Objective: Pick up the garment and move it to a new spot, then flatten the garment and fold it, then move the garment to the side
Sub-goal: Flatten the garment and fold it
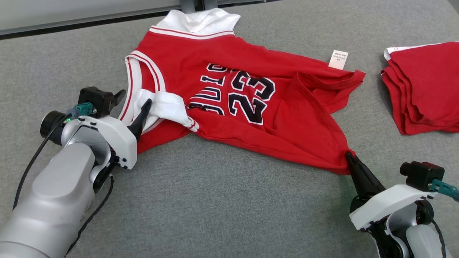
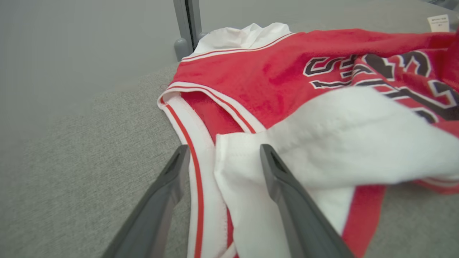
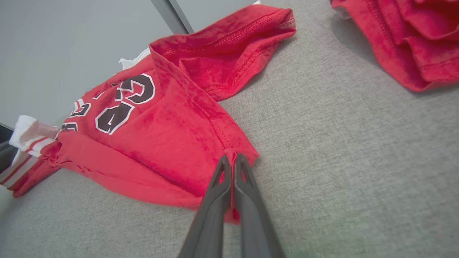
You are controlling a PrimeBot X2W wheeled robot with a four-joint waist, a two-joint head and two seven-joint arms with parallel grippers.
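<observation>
Between wide-open left fingers [image 2: 287, 193], white trim [image 2: 204, 186] of the garment [image 1: 186, 53]; inside tightly closed right fingers [image 3: 247, 200], its red hem corner [image 3: 247, 154].

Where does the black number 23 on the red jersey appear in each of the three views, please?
Head view: the number 23 sits near the centre, on the jersey chest.
Left wrist view: the number 23 is at the upper right, blurred and partly hidden.
Right wrist view: the number 23 lies left of centre, turned at an angle.
Shared landmark: the white folded sleeve trim beside the print.
</observation>
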